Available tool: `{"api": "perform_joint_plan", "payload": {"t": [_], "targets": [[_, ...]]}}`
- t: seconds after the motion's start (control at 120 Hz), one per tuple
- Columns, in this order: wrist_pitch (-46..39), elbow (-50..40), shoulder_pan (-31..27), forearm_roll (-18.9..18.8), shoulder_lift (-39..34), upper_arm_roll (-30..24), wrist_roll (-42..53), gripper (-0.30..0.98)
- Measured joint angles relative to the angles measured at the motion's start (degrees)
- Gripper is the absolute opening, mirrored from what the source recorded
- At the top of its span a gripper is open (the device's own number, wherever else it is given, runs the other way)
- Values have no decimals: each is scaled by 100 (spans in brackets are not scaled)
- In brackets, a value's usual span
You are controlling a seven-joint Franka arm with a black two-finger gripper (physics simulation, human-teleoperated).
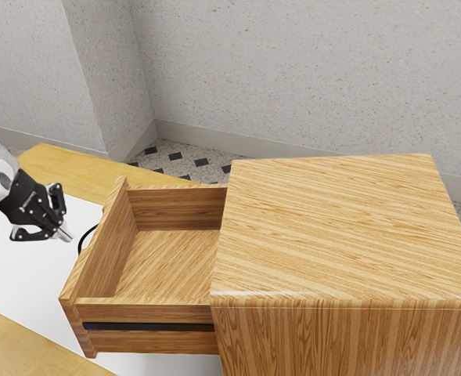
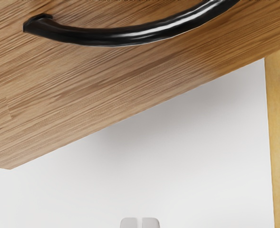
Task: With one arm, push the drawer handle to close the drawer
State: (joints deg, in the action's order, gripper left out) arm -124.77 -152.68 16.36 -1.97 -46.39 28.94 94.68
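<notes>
1. Gripper clenched, nothing btwn tips; near handle but apart, at exterior view's left.
2. Drawer open, sticking out left from cabinet; curved handle on its front.
3. Handle looks stiff, smooth, prob. a bit slippery; drawer prob. light-ish, slides w/ steady push.
4. No grasp needed: press mid-handle, straight twd cabinet, i.e. right; off-ctr push might bind it.

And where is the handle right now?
In the exterior view's left part, the handle is on the drawer's front, facing the gripper with a gap between.
</notes>
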Motion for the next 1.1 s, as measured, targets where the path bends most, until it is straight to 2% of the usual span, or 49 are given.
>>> {"api": "perform_joint_plan", "payload": {"t": [0.242, 0.383, 0.508, 0.658, 0.867, 1.1], "targets": [[-184, 10, 44, 591, 237, -71, 52, -10], [-201, 21, -13, 242, 333, -121, -213, -10], [-139, 67, -49, 144, 367, -245, -471, -10], [155, 202, -425, 361, 350, -748, -739, -10], [488, 236, -461, 838, 319, -888, -1013, -10], [744, 236, -417, 988, 135, -926, -1169, -10]]}}
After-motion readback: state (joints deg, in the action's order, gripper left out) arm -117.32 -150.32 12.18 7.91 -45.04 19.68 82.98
